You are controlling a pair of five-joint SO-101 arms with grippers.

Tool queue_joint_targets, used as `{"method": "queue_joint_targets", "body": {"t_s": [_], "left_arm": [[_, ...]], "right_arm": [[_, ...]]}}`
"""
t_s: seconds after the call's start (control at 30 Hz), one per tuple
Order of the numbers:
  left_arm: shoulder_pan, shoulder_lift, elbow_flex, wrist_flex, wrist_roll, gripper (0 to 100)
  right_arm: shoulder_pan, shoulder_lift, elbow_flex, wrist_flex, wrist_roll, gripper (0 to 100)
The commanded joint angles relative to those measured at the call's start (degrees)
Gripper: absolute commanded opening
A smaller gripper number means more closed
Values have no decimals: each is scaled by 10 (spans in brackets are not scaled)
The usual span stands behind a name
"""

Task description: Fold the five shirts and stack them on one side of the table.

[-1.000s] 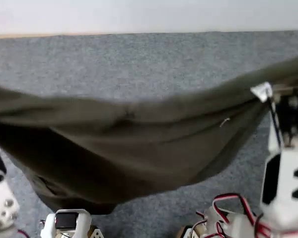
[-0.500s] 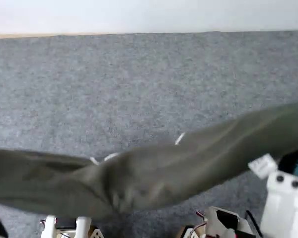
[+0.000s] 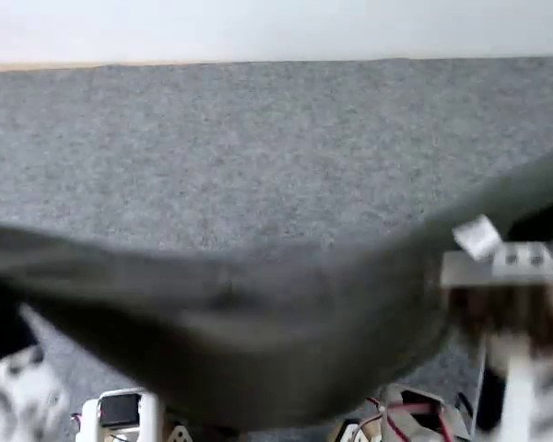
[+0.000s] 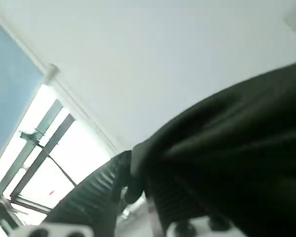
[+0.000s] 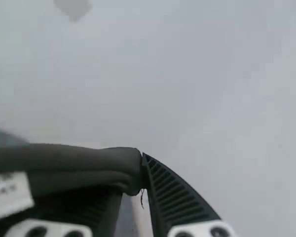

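A dark olive shirt [image 3: 258,322] hangs stretched across the front of the high view, held up off the grey felt table [image 3: 258,138] between both arms. Its white label [image 3: 477,236] shows near the right end. My left gripper [image 4: 135,185] is shut on a fold of the shirt [image 4: 227,148], pointing up toward the ceiling. My right gripper [image 5: 138,182] is shut on the shirt's edge [image 5: 64,165], with the white label [image 5: 7,195] beside it. The arm at the right [image 3: 516,304] is blurred.
The grey felt covers the whole tabletop up to a pale wall at the back. The arm bases [image 3: 129,414] sit at the front edge. A window [image 4: 44,168] and the ceiling show behind the left gripper.
The shirt has swung: it dropped low and bunched half a second ago, and now spreads wide again across the front. Both arms have moved with it.
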Motion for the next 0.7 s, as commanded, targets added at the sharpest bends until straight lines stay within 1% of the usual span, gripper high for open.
{"method": "queue_joint_targets", "body": {"t_s": [0.0,0.1,0.17,0.27,0.47,0.57,0.67], "left_arm": [[-2,4,104,-1,-4,2],[-2,4,214,-14,-4,2],[-2,4,292,-53,-4,2],[1,5,414,-142,-4,2],[3,5,639,-363,-4,2],[5,6,713,-452,-5,2],[19,6,753,-504,-19,2]], "right_arm": [[0,9,159,-6,-6,9],[-14,9,306,-61,-20,9],[-26,9,402,-112,-20,9],[-49,9,540,-209,-20,9],[-84,9,760,-422,-19,9],[-101,10,832,-506,-18,9],[-111,10,874,-577,-18,9]]}}
